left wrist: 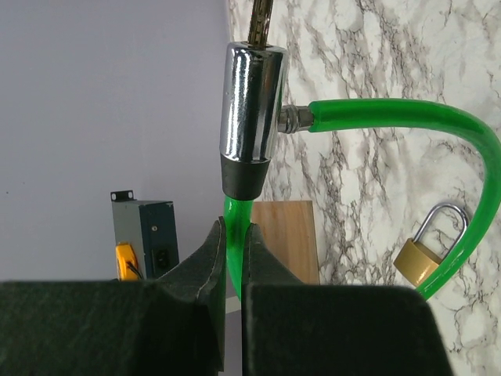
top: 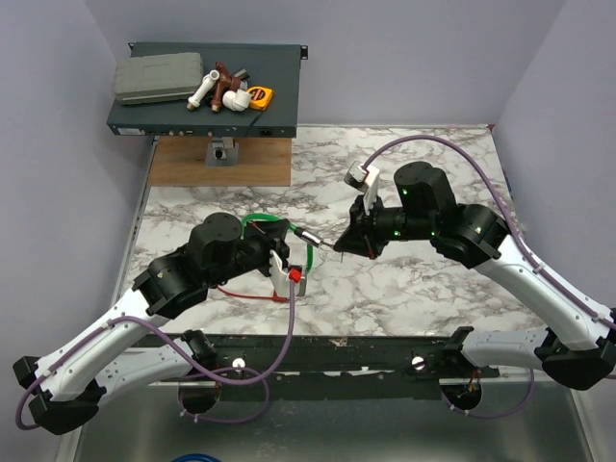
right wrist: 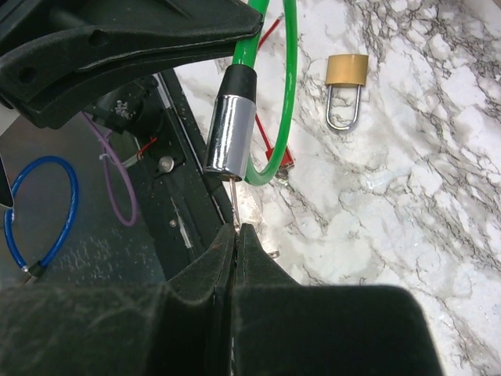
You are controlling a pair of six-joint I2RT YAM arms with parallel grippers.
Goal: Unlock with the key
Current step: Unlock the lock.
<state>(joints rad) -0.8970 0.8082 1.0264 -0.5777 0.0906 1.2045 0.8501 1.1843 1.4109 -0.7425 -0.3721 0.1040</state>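
Observation:
A green cable lock (left wrist: 391, 113) ends in a chrome cylinder (left wrist: 250, 102). My left gripper (left wrist: 235, 235) is shut on the green cable just below that cylinder and holds it above the marble table. The key (right wrist: 235, 205), thin and silvery, sticks into the cylinder's (right wrist: 229, 135) end, with my right gripper (right wrist: 237, 231) shut on its other end. From above, the two grippers meet mid-table, left gripper (top: 286, 252) facing right gripper (top: 345, 244) across the cylinder (top: 310, 236). A brass padlock (right wrist: 347, 70) with a silver shackle lies on the marble, outside the cable's loop.
A red tag (top: 294, 276) with a red cord lies under the cable. At the back left a dark rack box (top: 279, 96) carries pipe fittings and a yellow tape measure; a wooden board (top: 183, 162) lies before it. A blue cable loop (right wrist: 39, 211) lies below the table's near edge.

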